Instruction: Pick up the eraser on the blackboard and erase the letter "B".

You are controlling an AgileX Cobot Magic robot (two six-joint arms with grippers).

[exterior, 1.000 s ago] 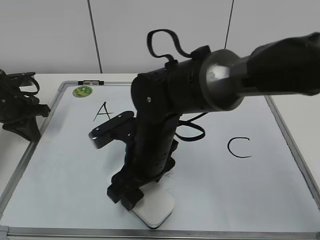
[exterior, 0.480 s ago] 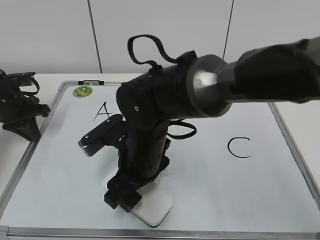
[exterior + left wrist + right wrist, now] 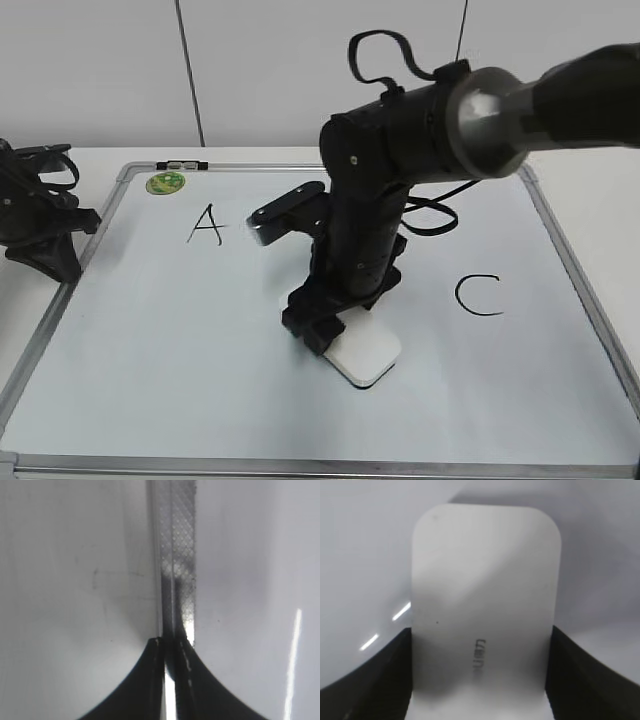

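Eraser (image 3: 362, 352), white, flat on whiteboard (image 3: 150, 330) between A (image 3: 206, 224) and C (image 3: 477, 295), long axis running out from right claw (image 3: 322, 330), clamped across its width; B apparently hidden; left claw (image 3: 170, 652) closed, empty.

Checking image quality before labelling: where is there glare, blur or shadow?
Right wrist view: eraser soft-focused, its print blurred, glare streaks on the whiteboard. Left wrist view: bright streak at right, frame fairly sharp, left pincer dark. Exterior view: sharp, even light.

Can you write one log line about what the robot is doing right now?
right end effector: shut on flat white plastic eraser | eraser: on silver-framed whiteboard | letter B: not visible | left end effector: shut, idle
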